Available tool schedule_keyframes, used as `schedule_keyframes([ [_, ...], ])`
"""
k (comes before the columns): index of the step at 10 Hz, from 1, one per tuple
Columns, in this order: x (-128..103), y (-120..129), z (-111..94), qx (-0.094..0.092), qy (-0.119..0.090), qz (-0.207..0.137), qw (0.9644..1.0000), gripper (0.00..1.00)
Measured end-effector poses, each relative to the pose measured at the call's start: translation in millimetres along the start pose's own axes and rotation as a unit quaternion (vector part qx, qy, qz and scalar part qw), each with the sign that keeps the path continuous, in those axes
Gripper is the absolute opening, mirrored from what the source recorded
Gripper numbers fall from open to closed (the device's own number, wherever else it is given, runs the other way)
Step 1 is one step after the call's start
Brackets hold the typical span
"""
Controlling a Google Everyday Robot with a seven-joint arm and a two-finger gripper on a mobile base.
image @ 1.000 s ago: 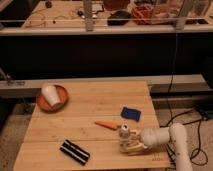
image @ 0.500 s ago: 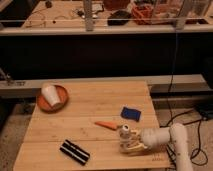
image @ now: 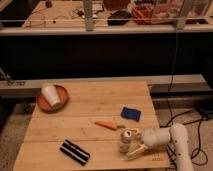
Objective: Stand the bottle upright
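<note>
A: What does the room look like?
B: It is dim and warmly lit. A pale wooden plank table fills the foreground on a speckled grey floor.
A: And behind the table?
B: A grey metal rail runs across the view, with deep shadow above it. Higher up is a cluttered wooden workbench.
A: Anything to the right?
B: Black cables trail over the floor beside the table's near right corner, where the gripper sits low over the planks
</note>
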Motion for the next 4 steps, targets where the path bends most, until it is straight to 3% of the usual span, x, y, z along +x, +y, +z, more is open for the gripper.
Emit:
schedule_keyframes([
  [4, -3.3, 4.4, -17.7, -0.012, -0.011, 0.009, 0.9998, 0.8],
])
